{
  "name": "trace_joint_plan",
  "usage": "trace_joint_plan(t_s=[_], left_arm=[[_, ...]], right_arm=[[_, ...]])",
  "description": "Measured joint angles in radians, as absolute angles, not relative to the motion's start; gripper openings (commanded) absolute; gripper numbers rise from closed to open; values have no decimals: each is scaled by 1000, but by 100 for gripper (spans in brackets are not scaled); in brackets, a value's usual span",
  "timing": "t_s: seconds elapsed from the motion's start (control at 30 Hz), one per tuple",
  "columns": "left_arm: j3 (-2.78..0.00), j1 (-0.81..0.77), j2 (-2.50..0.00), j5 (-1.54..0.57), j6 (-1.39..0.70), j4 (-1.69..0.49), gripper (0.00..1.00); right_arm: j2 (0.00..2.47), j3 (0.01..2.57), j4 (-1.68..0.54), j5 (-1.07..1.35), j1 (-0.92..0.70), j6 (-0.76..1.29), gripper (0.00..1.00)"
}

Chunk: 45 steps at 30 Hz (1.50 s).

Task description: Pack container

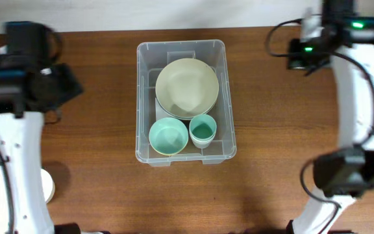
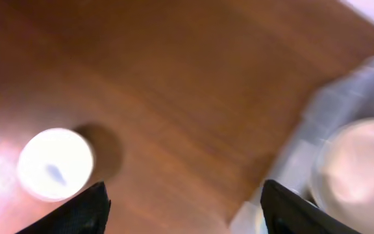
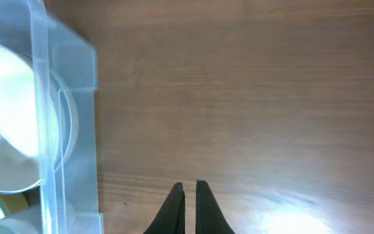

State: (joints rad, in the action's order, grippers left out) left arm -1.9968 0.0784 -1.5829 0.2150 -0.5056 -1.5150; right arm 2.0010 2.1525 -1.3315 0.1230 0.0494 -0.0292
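- Container [image 1: 141,104] sits mid-worktop [image 1: 271,130], holding large bowl [image 1: 187,88], small bowl [image 1: 168,136] and cup [image 1: 203,130].
- Left claw [image 2: 184,211] spread wide above worktop, gripping nothing.
- Right claw [image 3: 188,208] pinched together, empty, beside container.

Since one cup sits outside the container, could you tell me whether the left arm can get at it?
Probably yes: the white cup stands alone on the table beside the open left claw, nothing between.

A pale strip [image 1: 174,12] borders the brown wooden table [image 1: 102,188].
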Motion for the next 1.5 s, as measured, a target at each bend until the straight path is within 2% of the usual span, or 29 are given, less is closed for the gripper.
trace_joint_plan(t_s=[0.13, 0.4, 0.63, 0.9, 1.0, 1.07, 1.27, 1.33, 1.37, 1.43, 1.5], left_arm=[[-1986, 190, -1610, 206, -506, -1556, 84], [-1982, 297, -1612, 194, -505, -1588, 84], [-1982, 316, -1611, 192, -505, -1589, 84], [-1982, 317, -1611, 191, -505, -1589, 84], [-1982, 317, -1611, 192, -506, -1589, 84], [-1982, 317, -1611, 191, -506, -1590, 84], [-1982, 317, -1612, 212, -514, -1623, 85], [-1982, 317, -1611, 235, -537, -1652, 87], [-1982, 317, -1611, 245, -552, -1668, 92], [-1975, 317, -1611, 261, -589, -1682, 96], [-1949, 317, -1611, 271, -617, -1682, 97]], right_arm=[[2114, 2152, -1330, 168, -15, -62, 4], [2259, 2151, -1333, 273, -113, -119, 4], [2289, 2150, -1351, 311, -180, -160, 4], [2290, 2150, -1361, 361, -184, -210, 5], [2290, 2150, -1360, 363, -182, -215, 12], [2290, 2150, -1357, 364, -176, -217, 22], [2290, 2161, -1362, 247, -120, -109, 34], [2290, 2186, -1377, 194, -77, -68, 38], [2290, 2198, -1384, 179, -55, -56, 43], [2290, 2228, -1397, 151, -3, -31, 50], [2288, 2251, -1411, 131, 49, -20, 51]])
